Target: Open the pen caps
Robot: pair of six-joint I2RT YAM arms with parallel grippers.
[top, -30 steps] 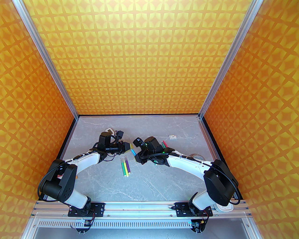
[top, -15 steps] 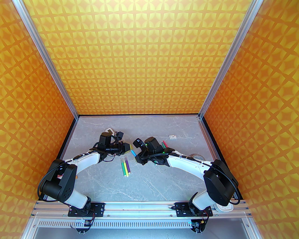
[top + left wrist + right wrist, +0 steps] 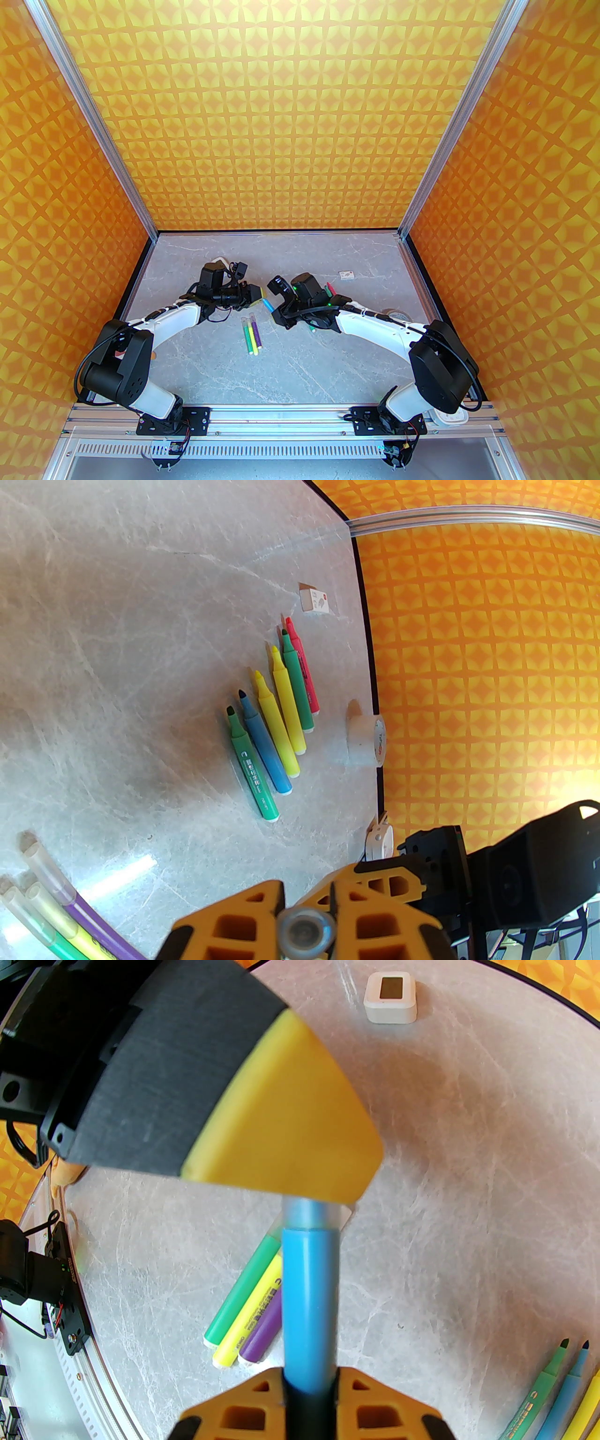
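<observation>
Blue cylindrical pen [image 3: 309,1297] pinched in right fingers [image 3: 389,1410]; left fingers [image 3: 290,1114] clamp its translucent tubular cap [image 3: 323,1215].

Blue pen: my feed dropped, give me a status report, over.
Left gripper shut on cap. Right gripper shut on blue pen. Cap still on, not yet off. Nothing in the way; three capped pens lie beneath.

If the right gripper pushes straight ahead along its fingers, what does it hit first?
The left gripper: it clamps the cap of the blue pen the right gripper holds, directly ahead.
</observation>
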